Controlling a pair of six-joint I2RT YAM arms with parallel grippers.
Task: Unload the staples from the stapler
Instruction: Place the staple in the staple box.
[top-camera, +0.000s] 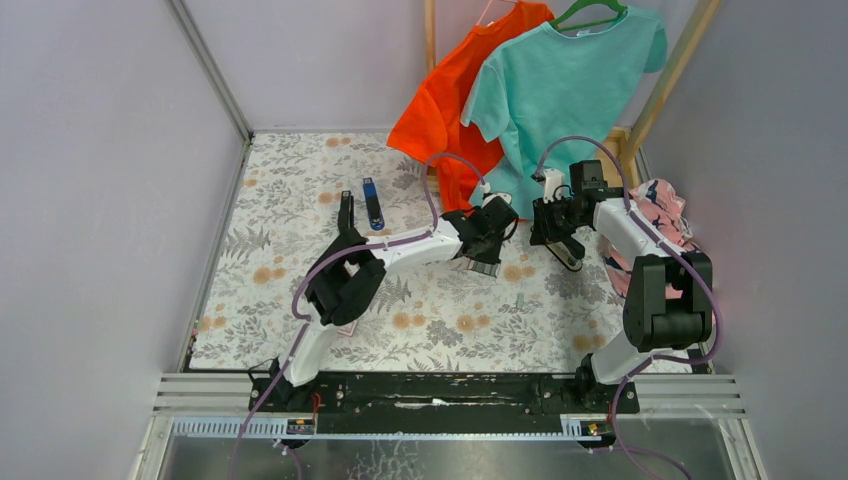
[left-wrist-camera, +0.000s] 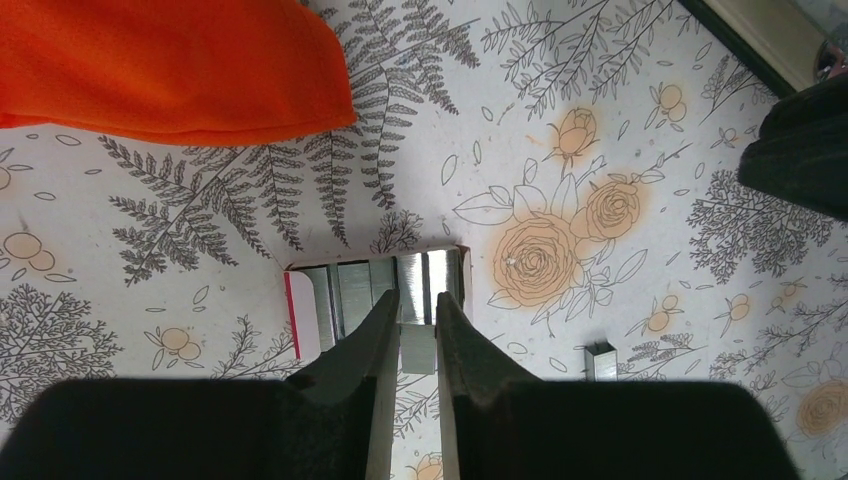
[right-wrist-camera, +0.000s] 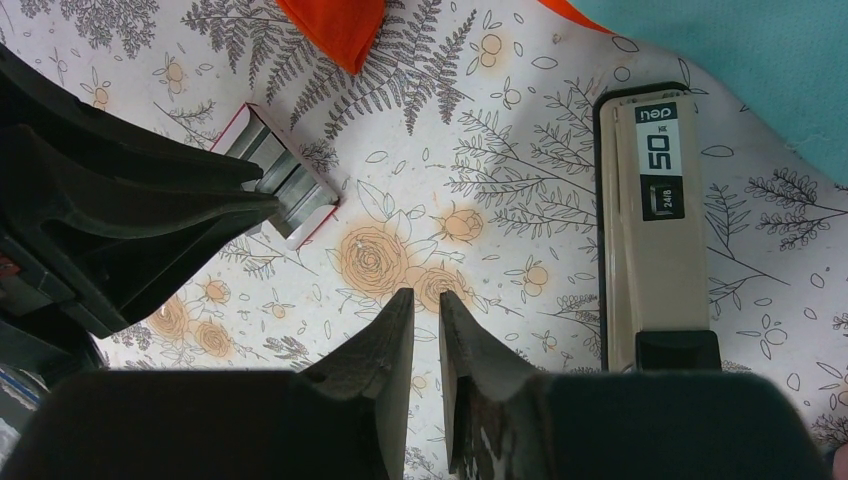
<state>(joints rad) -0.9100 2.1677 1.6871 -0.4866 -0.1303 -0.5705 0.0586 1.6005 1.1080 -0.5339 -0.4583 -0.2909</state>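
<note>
The stapler, pale metal with black ends and a "50" label, lies flat on the floral cloth to the right of my right gripper, which hangs above the cloth, narrowly shut and empty. From above, the stapler shows just below that gripper. My left gripper is shut on a short silvery strip of staples, just over an open red-and-white box of staple strips. Another short strip lies loose on the cloth to its right.
An orange shirt and a teal shirt hang at the back, the orange hem near the left gripper. A slim blue bar and a black item lie back left. Pink cloth sits at the right edge.
</note>
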